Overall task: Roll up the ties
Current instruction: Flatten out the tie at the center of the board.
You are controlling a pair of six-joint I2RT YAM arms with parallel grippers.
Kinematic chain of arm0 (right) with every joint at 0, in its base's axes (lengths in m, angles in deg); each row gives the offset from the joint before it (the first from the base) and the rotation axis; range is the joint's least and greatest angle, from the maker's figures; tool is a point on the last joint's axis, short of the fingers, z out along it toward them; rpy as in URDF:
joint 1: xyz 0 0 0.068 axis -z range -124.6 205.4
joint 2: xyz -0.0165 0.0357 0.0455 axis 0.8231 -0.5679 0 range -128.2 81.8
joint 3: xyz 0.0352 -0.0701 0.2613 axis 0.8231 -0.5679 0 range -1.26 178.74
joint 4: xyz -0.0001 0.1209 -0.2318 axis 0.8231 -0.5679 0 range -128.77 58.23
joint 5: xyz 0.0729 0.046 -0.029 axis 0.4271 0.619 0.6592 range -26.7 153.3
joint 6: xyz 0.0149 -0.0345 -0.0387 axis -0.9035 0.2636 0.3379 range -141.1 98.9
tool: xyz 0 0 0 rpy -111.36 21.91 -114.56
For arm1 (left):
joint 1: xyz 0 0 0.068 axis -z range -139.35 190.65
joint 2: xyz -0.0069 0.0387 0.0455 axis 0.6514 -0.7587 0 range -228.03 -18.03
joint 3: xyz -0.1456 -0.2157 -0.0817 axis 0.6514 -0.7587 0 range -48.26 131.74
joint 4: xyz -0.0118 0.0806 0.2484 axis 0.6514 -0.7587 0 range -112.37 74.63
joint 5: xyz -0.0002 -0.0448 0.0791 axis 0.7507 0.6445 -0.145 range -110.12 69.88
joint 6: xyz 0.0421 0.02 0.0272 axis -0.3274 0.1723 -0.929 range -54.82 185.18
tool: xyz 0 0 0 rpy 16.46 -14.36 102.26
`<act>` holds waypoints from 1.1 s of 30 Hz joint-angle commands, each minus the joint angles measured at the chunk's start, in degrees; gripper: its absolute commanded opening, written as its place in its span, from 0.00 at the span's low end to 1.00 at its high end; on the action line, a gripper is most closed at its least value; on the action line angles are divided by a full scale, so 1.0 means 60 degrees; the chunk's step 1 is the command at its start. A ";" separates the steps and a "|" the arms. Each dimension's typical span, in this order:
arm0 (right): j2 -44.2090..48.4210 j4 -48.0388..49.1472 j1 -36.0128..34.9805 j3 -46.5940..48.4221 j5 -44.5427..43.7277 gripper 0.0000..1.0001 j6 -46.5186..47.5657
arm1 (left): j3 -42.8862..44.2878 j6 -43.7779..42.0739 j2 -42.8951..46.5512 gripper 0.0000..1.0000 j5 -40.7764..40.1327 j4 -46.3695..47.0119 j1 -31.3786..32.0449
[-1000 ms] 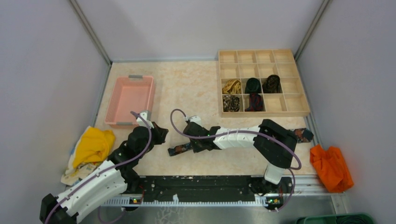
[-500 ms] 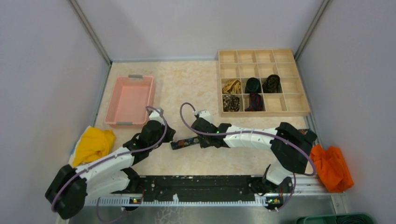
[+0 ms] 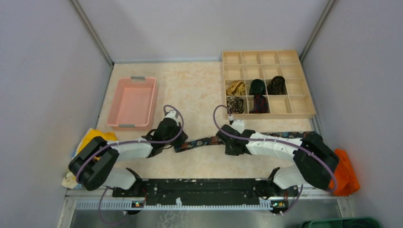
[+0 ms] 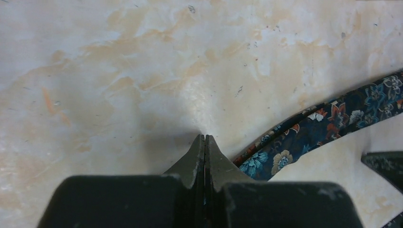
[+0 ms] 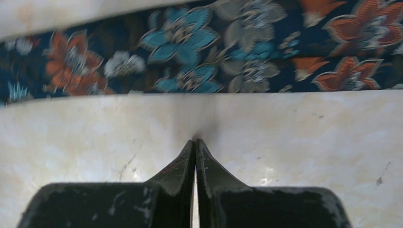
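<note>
A long dark floral tie [image 3: 202, 142] lies stretched across the table, its right part [image 3: 290, 135] showing beyond the right arm. My left gripper [image 3: 174, 139] is shut, tips down on the table beside the tie's left end [image 4: 328, 118]. My right gripper [image 3: 227, 144] is shut too, tips on the bare table just short of the tie [image 5: 204, 52], which crosses the top of the right wrist view. Neither gripper [image 4: 205, 138] [image 5: 195, 141] shows fabric between its fingers. Several rolled ties sit in the wooden box: gold [image 3: 236, 88], black-green [image 3: 257, 86], red-black [image 3: 259, 104].
The wooden compartment box [image 3: 304, 110] stands at the back right. A pink bin [image 3: 133, 99] sits at the left. A yellow cloth [image 3: 90, 138] lies by the left arm and an orange cloth [image 3: 343, 167] at the right edge.
Both grippers have moved to the right and the left arm has reached further out. The tie now lies drawn out in a longer, straighter strip between them.
</note>
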 commanded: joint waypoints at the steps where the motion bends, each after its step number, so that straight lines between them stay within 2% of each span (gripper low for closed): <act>1: 0.0243 -0.0244 0.1211 -0.0749 -0.0120 0.00 -0.0613 | -0.0289 0.0370 -0.0417 0.00 0.1006 0.1010 -0.0029; 9: 0.1276 -0.0684 0.3543 -0.1153 0.0039 0.00 -0.0810 | -0.1172 0.0953 -0.1273 0.00 0.2246 0.2515 0.0030; 18: 0.1282 -0.1694 0.5476 -0.0709 -0.0434 0.01 -0.0019 | -0.1870 0.1186 -0.1597 0.00 0.2875 0.3819 0.0103; 25: 0.0757 -0.1444 0.7010 -0.0469 -0.0667 0.02 0.0999 | -0.1947 0.1403 -0.2153 0.00 0.3471 0.4726 0.0244; 33: -0.0416 -0.1014 0.8057 0.0566 -0.1308 0.03 0.2124 | -0.1762 0.1600 -0.2712 0.00 0.3610 0.5296 0.0941</act>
